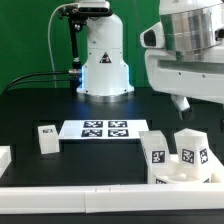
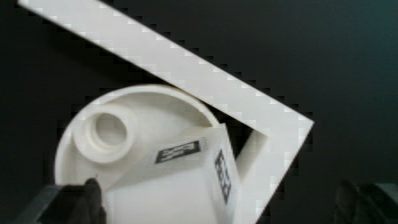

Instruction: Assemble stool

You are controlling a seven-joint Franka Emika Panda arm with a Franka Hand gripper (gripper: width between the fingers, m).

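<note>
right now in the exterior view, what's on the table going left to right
lone leg -> marker board -> tagged leg -> second tagged leg; the seat overlaps those two, so it is left unplaced

No letters, numbers or brand names legible in either view. The only signs are black-and-white square tags and a triangular warning label on the arm base. Marker board [image 1: 105, 130], centre of scene: four tags in a two-by-two block. Loose leg [image 1: 47, 138], at the exterior view's left: one tag on its top face. Inner right leg [image 1: 157, 152] and outer right leg [image 1: 192, 152], near, at the exterior view's right: at least one tag each. Wrist view: leg on the seat disc [image 2: 143, 150] carries two tags, too blurred to make out.
</note>
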